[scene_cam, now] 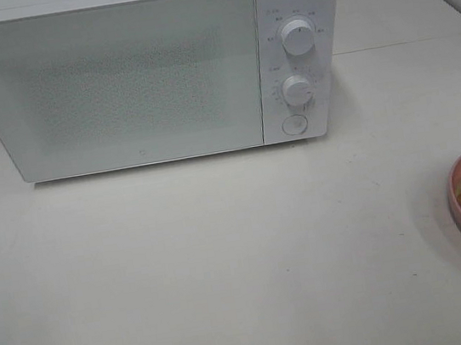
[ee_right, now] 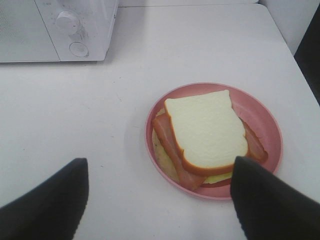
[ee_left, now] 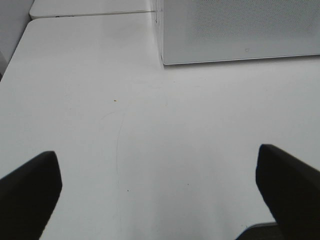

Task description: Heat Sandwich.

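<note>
Pink plate [ee_right: 260, 117] with the sandwich [ee_right: 206, 131] on it sits just ahead of the right gripper [ee_right: 159, 200], whose jaws stand wide apart and empty, one tip overlapping the plate's near rim in that view. The left gripper [ee_left: 159, 192] also gapes open, holding nothing, over bare desk [ee_left: 150, 125] with only the microwave [scene_cam: 139, 74] corner beyond it, door shut. The right arm looks much the nearer to the sandwich, which lies straight ahead of it.
</note>
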Controlling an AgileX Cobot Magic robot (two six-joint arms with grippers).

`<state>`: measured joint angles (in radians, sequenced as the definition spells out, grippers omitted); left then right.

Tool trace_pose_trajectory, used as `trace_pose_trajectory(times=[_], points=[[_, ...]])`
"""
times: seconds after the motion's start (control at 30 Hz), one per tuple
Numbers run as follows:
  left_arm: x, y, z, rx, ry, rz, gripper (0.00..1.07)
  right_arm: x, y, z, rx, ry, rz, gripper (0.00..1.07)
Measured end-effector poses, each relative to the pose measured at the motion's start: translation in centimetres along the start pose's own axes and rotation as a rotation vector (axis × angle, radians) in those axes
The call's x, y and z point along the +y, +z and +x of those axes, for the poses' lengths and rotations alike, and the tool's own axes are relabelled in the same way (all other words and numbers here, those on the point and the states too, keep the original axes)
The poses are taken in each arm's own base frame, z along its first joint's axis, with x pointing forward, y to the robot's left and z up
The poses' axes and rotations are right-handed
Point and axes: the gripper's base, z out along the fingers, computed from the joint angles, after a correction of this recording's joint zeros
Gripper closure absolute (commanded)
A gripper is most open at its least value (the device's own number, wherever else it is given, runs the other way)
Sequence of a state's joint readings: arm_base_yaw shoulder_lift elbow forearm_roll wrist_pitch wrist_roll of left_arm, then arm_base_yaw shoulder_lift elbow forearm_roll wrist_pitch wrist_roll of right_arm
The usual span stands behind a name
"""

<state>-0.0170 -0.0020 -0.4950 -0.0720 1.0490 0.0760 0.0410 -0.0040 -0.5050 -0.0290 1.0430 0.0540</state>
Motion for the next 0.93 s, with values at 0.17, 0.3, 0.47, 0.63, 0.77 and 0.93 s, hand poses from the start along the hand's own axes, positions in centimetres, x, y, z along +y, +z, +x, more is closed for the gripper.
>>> trace_pose_trajectory(times=[0.17,0.3,0.47,0.63,0.77,0.93], points=[[0.0,0.0,0.0,0.0,0.0,0.0,0.09,0.0,0.0,0.0,0.0,0.0,0.0,0.32],[0.0,0.0,0.0,0.0,0.0,0.0,0.09,0.0,0.0,0.0,0.0,0.0,0.0,0.32],[0.0,0.0,0.0,0.0,0.0,0.0,0.09,0.0,0.0,0.0,0.0,0.0,0.0,0.32],[0.0,0.0,0.0,0.0,0.001,0.0,0.09,0.0,0.0,0.0,0.0,0.0,0.0,0.32],[0.0,0.0,0.0,0.0,0.001,0.0,0.09,0.0,0.0,0.0,0.0,0.0,0.0,0.32],[0.0,0.0,0.0,0.0,0.001,0.0,0.09,0.0,0.0,0.0,0.0,0.0,0.0,0.32]])
